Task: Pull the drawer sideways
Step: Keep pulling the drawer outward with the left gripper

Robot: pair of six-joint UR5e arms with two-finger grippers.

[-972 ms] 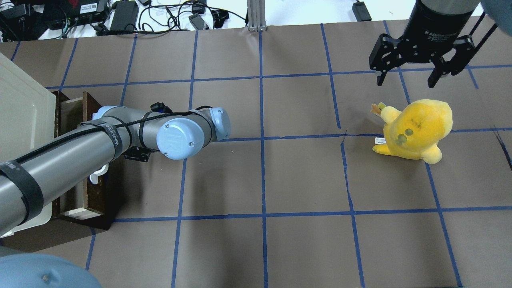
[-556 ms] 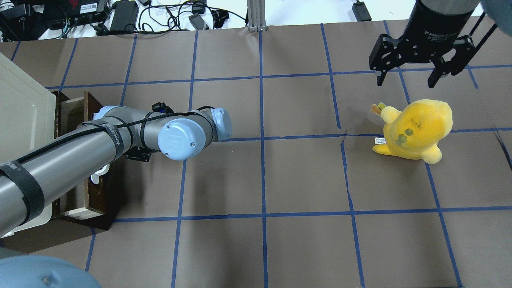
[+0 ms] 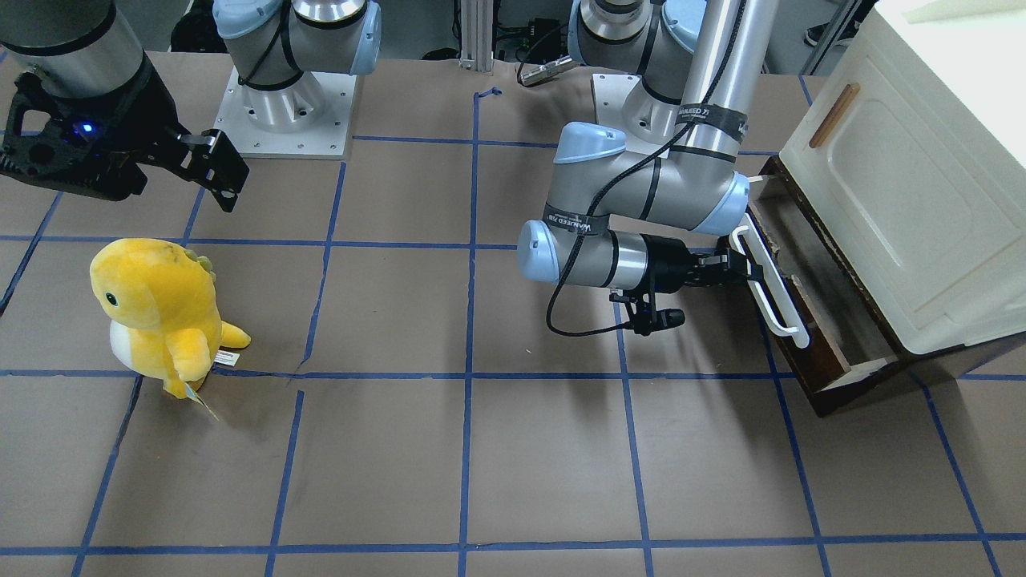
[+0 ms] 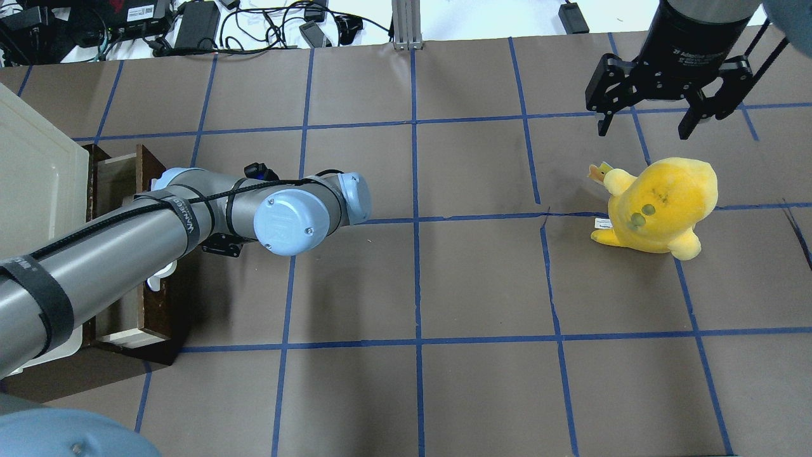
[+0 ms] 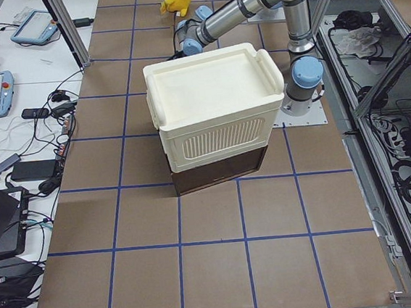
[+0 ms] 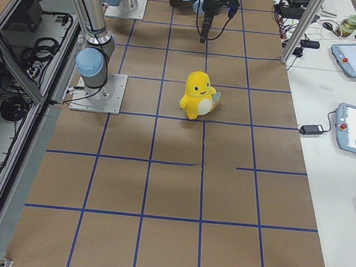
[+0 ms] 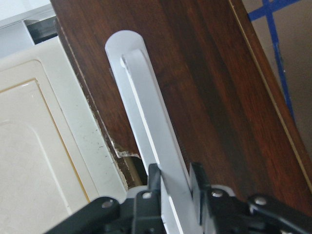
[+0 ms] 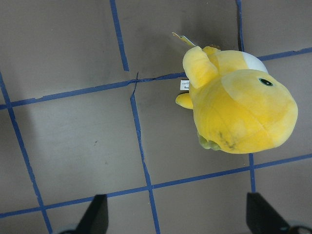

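Observation:
The drawer (image 3: 804,370) has a dark brown wooden front and a long white bar handle (image 3: 777,300). It stands partly pulled out from under the cream cabinet (image 3: 906,200). My left gripper (image 3: 741,268) reaches sideways and is shut on the handle. In the left wrist view its black fingers (image 7: 197,178) clamp the white bar (image 7: 146,107) against the brown front (image 7: 214,87). In the overhead view my arm hides the gripper, and the drawer front (image 4: 155,311) shows at the left. My right gripper (image 4: 647,130) hangs open and empty above the table, far from the drawer.
A yellow plush toy (image 4: 656,203) stands on the brown paper below my right gripper and shows in the right wrist view (image 8: 239,107). The cabinet door carries a small wooden handle (image 3: 834,116). Cables and power bricks (image 4: 196,22) lie beyond the table's far edge.
My left arm has moved slightly to the right in the overhead view, and the drawer front has come out a little with it. The right arm and plush toy have not moved.

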